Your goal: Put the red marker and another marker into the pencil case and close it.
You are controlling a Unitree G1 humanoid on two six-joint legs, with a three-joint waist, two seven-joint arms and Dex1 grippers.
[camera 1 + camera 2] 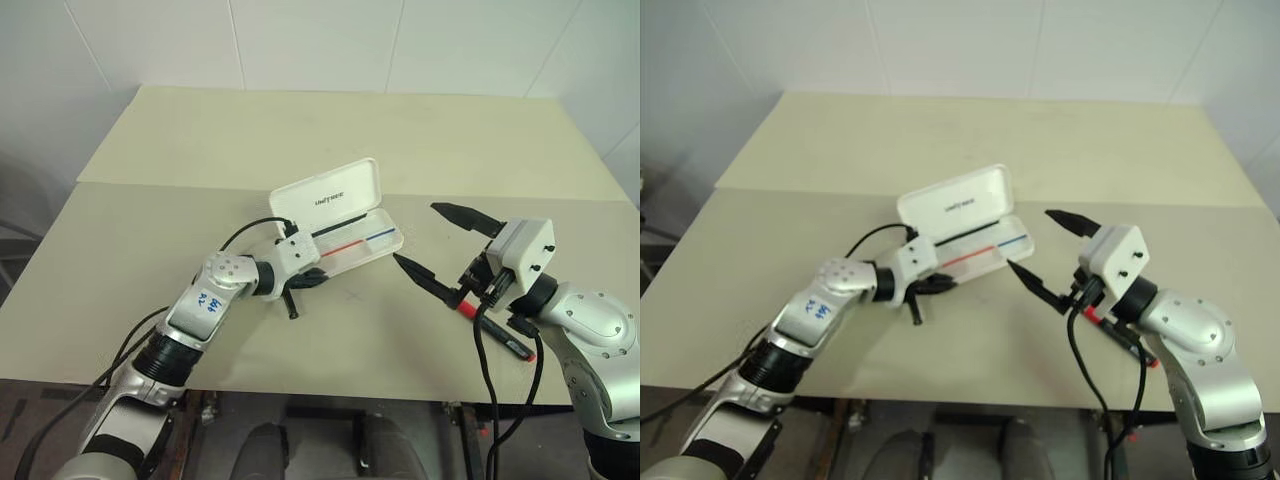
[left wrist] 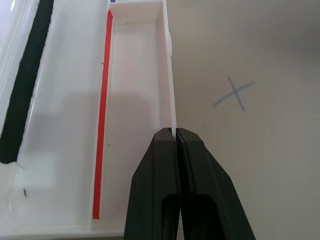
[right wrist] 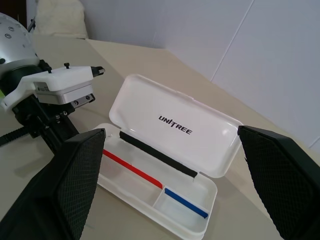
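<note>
Left pincer [image 2: 176, 137] clenched on the pencil case's [image 1: 350, 250] front wall; right pincer [image 1: 438, 242] spread wide, empty

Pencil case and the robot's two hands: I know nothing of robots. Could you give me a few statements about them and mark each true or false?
1. The flat white plastic pencil case has its lid raised. True.
2. The left fingers are spread wide apart. False: they are shut, pinching the case's thin front wall.
3. The right fingers stand open and hold nothing. True.
4. The slim black marker with a red cap lies inside the case. False: it lies on the beige table, under the right arm.
</note>
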